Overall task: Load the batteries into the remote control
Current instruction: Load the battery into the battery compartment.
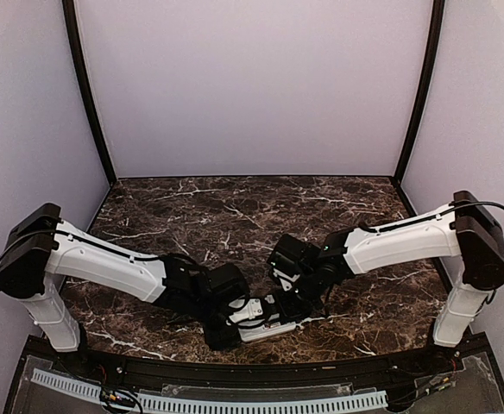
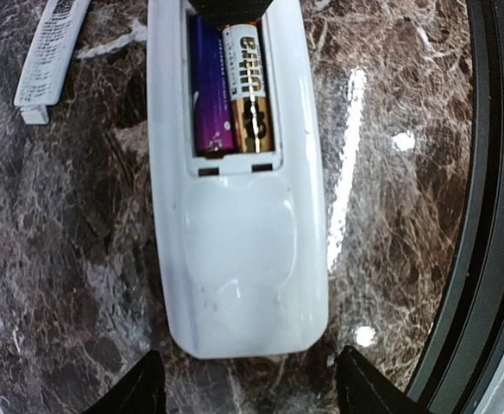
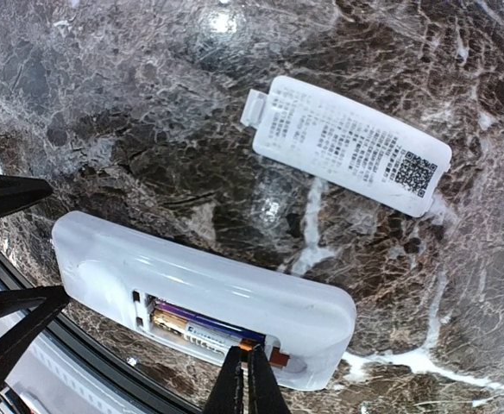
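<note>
The remote control (image 2: 239, 259) lies back-up on the marble near the table's front edge (image 1: 267, 329). Two batteries lie side by side in its open recess, one purple (image 2: 209, 86) and one gold and black (image 2: 248, 90). My left gripper (image 2: 250, 392) is open. Its fingers stand on either side of the remote's closed end, just short of it and not touching. My right gripper (image 3: 246, 379) is shut, and its tips rest on the end of the gold battery (image 3: 202, 331) at the recess's spring end. The remote (image 3: 192, 280) also lies across the right wrist view.
The flat white battery cover (image 3: 347, 151), its printed label up, lies loose on the marble beyond the remote; it also shows in the left wrist view (image 2: 52, 47). The black rim of the table (image 2: 494, 216) runs close beside the remote.
</note>
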Controlling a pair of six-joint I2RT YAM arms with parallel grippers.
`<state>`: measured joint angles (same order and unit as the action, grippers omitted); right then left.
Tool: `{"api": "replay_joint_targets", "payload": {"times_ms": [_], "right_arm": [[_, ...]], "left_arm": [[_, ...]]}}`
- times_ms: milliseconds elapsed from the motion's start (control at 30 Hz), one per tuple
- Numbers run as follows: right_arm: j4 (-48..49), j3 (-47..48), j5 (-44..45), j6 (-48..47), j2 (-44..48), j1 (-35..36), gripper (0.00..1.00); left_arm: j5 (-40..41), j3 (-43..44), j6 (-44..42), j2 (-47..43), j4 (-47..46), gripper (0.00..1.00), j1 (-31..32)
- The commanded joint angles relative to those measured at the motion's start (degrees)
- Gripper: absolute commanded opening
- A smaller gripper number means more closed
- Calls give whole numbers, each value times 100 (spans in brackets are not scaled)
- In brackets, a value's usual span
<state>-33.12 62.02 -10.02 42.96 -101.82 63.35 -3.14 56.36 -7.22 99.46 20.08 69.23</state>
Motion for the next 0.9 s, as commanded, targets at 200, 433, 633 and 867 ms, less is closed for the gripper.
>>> {"api": "replay_joint_targets", "payload": {"times_ms": [200,433,633,867], "right_arm": [[122,-131,80,-229,-938,333,7],[-489,502,246,-455,-763,327,9],[-847,784,482,-505,-592,333,11],[-1012,991,562,-601,-549,327,14]], "left_arm": [[186,-621,3,-1337,-308,68,-67],[252,-752,2,-1637,-373,69,-152],[248,-758,2,-1672,-372,69,-158],[221,-775,-7,-1693,-374,69,-164]]}}
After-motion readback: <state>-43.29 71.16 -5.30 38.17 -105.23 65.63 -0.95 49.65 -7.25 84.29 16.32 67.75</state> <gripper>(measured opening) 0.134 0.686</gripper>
